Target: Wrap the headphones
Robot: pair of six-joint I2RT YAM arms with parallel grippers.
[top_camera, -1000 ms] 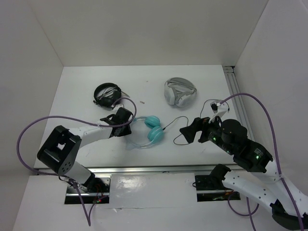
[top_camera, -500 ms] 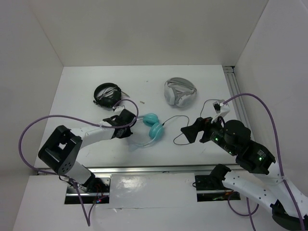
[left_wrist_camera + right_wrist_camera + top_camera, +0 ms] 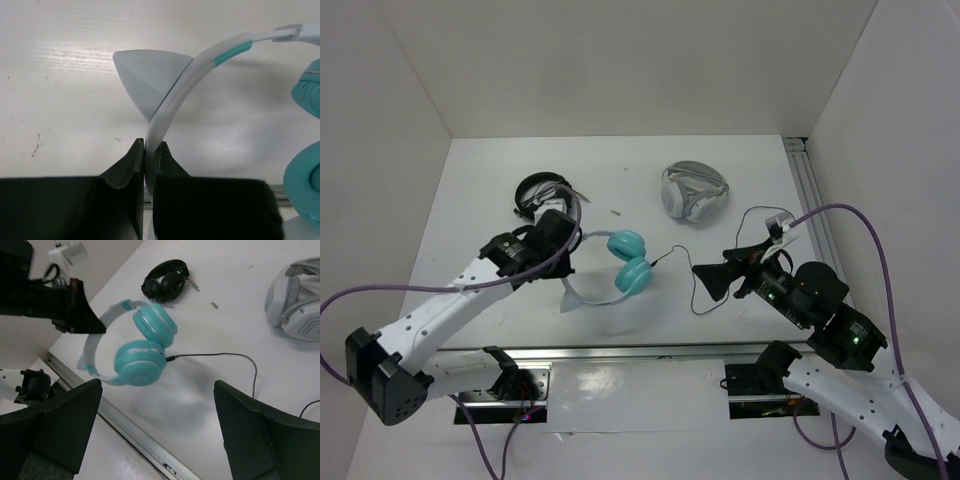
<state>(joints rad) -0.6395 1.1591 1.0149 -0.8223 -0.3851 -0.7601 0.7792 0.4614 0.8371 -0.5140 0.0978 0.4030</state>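
Observation:
The teal headphones (image 3: 629, 260) hang above the table, held by their pale headband (image 3: 200, 65). My left gripper (image 3: 565, 255) is shut on the headband just below a cat-ear point (image 3: 147, 75); in the left wrist view the gripper (image 3: 148, 150) pinches the band between its tips. The right wrist view shows the ear cups (image 3: 142, 357) in the air, the thin black cable (image 3: 220, 356) plugged into the lower cup and trailing onto the table. My right gripper (image 3: 712, 280) is open and empty, right of the headphones, near the cable (image 3: 688, 275).
All-black headphones (image 3: 542, 192) lie at the back left, close behind my left gripper. Grey-and-white headphones (image 3: 694, 190) lie at the back centre-right. A metal rail (image 3: 620, 350) runs along the table's near edge.
My left gripper has lifted the headphones off the table by the headband and swung them up and a little left. The cable has shifted with them. My right gripper has edged slightly.

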